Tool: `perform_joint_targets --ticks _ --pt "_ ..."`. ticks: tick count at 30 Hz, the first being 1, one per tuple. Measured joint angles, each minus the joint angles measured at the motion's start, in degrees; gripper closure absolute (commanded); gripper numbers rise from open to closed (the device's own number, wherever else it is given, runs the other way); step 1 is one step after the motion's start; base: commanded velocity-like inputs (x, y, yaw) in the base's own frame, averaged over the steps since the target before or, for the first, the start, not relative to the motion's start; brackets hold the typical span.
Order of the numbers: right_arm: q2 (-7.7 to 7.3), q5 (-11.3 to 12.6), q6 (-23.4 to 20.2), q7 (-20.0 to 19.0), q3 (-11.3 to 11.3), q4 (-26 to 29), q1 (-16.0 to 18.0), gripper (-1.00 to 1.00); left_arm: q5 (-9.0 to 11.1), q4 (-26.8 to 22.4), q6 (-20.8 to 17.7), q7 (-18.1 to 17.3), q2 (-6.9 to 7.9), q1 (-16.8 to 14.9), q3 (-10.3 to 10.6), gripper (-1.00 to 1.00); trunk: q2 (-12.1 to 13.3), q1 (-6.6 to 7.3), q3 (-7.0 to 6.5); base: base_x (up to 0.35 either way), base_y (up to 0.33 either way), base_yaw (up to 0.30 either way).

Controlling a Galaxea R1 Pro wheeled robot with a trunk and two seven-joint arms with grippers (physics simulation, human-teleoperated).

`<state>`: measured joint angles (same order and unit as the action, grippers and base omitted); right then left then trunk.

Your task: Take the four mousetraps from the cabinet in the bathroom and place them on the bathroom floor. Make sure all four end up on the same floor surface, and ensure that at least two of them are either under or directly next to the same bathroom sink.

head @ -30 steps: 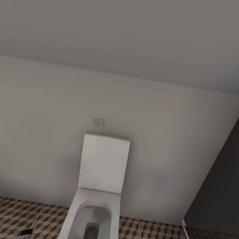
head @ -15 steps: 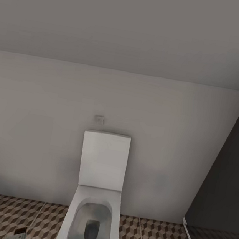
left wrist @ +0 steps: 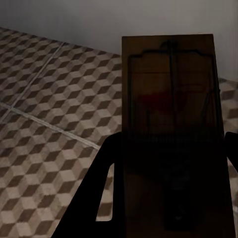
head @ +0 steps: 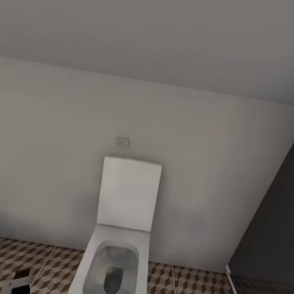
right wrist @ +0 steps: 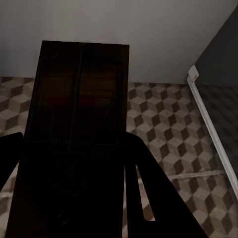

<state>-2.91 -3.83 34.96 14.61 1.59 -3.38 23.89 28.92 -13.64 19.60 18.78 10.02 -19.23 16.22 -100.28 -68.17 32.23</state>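
Mousetraps: left hand (left wrist: pixel 171 163) grips one (left wrist: pixel 171 99) | right hand (right wrist: pixel 74 168) grips another (right wrist: pixel 79 99)

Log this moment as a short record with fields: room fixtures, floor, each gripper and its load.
fixture ahead: white toilet with raised lid, against a pale wall
wall detail: small square plate above the toilet lid
floor: tiles in a brown, beige and white cube pattern
right side: dark glass panel
left gripper: shut on a flat wooden mousetrap with dark wire parts and a red mark
right gripper: shut on a second dark wooden mousetrap
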Motion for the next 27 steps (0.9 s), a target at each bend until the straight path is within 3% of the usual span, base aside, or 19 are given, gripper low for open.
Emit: perform_joint_targets --ticks 2,3,6,8,9,12,17,27 --pt "0.00 -0.01 0.00 0.00 0.00 0.00 0.00 1.00 -0.45 -0.03 0.00 0.01 0.31 -0.02 0.13 1.00 -0.80 -0.44 0.36 0.000 0.000 0.000" --pt "0.00 -0.01 0.00 0.00 0.00 0.00 0.00 1.00 -1.71 -0.04 -0.01 0.02 0.54 -0.01 0.44 1.00 -1.20 -0.66 0.54 0.000 0.000 0.000" --pt "0.00 -0.01 0.00 0.00 0.00 0.00 0.00 1.00 -8.45 -0.06 -0.09 0.29 0.86 0.01 1.13 1.00 -2.41 -1.32 1.08 0.000 0.000 0.000" --pt "0.00 -0.01 0.00 0.00 0.00 0.00 0.00 1.00 -11.50 -0.06 -0.08 0.41 0.82 0.00 1.11 1.00 -3.21 -1.76 1.44 0.000 0.000 0.000" --pt "0.00 -0.01 0.00 0.00 0.00 0.00 0.00 1.00 -12.02 -0.06 -0.02 0.43 0.76 -0.01 1.04 1.00 -3.61 -1.98 1.62 0.000 0.000 0.000" --pt "0.00 -0.01 0.00 0.00 0.00 0.00 0.00 1.00 -12.52 -0.06 0.15 0.14 0.93 0.01 0.38 1.00 -4.81 -2.64 2.16 0.000 0.000 0.000" --pt "0.00 0.02 0.00 0.00 0.00 0.00 0.00 1.00 -12.70 -0.01 0.29 -0.22 1.05 0.01 -2.41 1.00 -6.82 -3.74 3.05 0.000 0.000 0.000" --pt "0.22 -0.02 -0.10 -0.15 0.00 0.08 0.00 1.00 -12.81 0.10 0.39 -0.25 1.12 0.02 -2.86 1.00 -10.83 -5.93 4.85 0.000 0.000 0.000"
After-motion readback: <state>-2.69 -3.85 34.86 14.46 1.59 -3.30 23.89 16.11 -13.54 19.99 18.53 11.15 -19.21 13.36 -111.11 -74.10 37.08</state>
